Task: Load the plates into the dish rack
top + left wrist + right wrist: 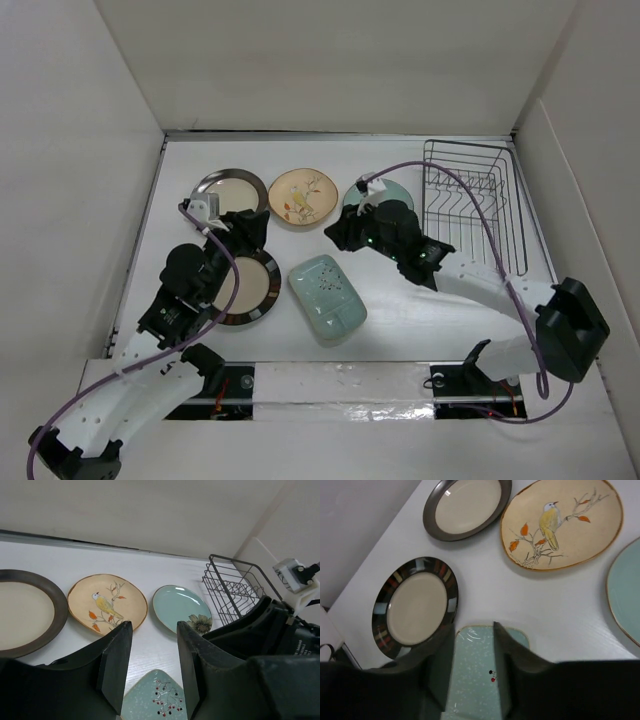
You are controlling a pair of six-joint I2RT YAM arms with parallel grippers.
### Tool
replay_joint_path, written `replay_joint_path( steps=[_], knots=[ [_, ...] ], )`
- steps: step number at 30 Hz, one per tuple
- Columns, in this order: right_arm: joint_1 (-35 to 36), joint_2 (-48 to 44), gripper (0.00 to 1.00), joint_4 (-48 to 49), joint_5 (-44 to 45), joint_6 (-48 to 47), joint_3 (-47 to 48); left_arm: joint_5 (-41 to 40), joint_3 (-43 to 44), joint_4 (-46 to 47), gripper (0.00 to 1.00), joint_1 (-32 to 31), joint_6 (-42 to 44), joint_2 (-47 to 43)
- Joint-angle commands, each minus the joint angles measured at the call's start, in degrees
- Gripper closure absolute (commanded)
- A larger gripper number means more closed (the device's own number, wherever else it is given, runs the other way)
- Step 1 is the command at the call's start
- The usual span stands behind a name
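Observation:
Five plates lie flat on the white table. A plain dark-rimmed plate (230, 190) (25, 612) (467, 505) sits at the back left. Next to it is the cream bird-and-branch plate (303, 197) (107, 605) (562, 522). The round pale-teal flowered plate (357, 193) (180, 607) is partly hidden under my right arm. A striped dark-rimmed plate (250, 290) (415, 605) and the rounded-rectangular teal plate (327, 298) (475, 675) lie nearer. The black wire dish rack (475, 205) (235, 587) is empty at the back right. My left gripper (252, 228) (154, 625) is open and empty. My right gripper (338, 238) (473, 626) is open above the rectangular plate's far end.
White walls enclose the table at the back and on both sides. My right arm (270, 635) crosses over the near edges of the flowered plate and the rack. A purple cable (470, 200) loops over the rack. The table's near edge (340, 375) runs in front of the plates.

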Motion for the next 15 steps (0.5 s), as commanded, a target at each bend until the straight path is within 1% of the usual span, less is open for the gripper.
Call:
replay_joint_path(
  steps=[1, 2, 4, 5, 7, 9, 10, 11, 12, 13, 14, 15],
  knots=[
    [1.1, 4.0, 0.66, 6.1, -4.0, 0.7, 6.0, -1.4, 1.6, 1.7, 0.63, -0.4, 0.0, -1.1],
    [1.6, 5.0, 0.82, 5.9, -4.1, 0.6, 7.9, -1.6, 1.5, 1.6, 0.63, -0.4, 0.0, -1.5],
    [2.3, 7.0, 0.98, 6.0, -3.6, 1.2, 9.3, -2.3, 1.5, 1.1, 0.64, -0.4, 0.1, -1.7],
    [2.3, 8.9, 1.0, 6.0, -3.5, 1.5, 10.1, -2.2, 1.7, 1.1, 0.66, -0.4, 0.1, -2.4],
    [3.0, 11.1, 1.0, 6.9, -2.6, 3.5, 12.2, -2.1, 1.1, 2.0, 0.71, -0.4, 0.2, -3.1],
    [3.0, 15.1, 1.0, 7.3, -2.4, 4.1, 13.7, -2.0, 0.8, 2.2, 0.82, -0.4, 0.1, -3.6],
    [3.0, 16.7, 1.0, 6.8, -2.4, 3.9, 16.0, -1.6, 0.8, 1.8, 0.89, -0.4, 0.2, -3.6],
    [3.0, 18.5, 1.0, 6.4, -2.8, 3.6, 17.4, -1.3, 0.8, 1.6, 1.0, -0.4, 0.3, -3.7],
    [3.0, 21.9, 1.0, 5.4, -4.0, 3.1, 18.7, -0.6, 0.7, 2.0, 1.0, -0.4, 0.4, -3.8],
    [3.0, 23.5, 0.95, 4.5, -4.4, 2.3, 21.3, -0.3, 0.4, 2.2, 1.0, -0.4, 0.5, -4.0],
    [3.0, 25.0, 0.77, 3.4, -5.0, 1.9, 22.5, 0.0, 0.3, 2.5, 1.0, -0.4, 0.7, -3.9],
    [3.0, 27.4, 0.65, 2.2, -6.3, 1.5, 23.3, 0.4, 0.3, 2.4, 1.0, -0.4, 0.7, -3.8]
  ],
)
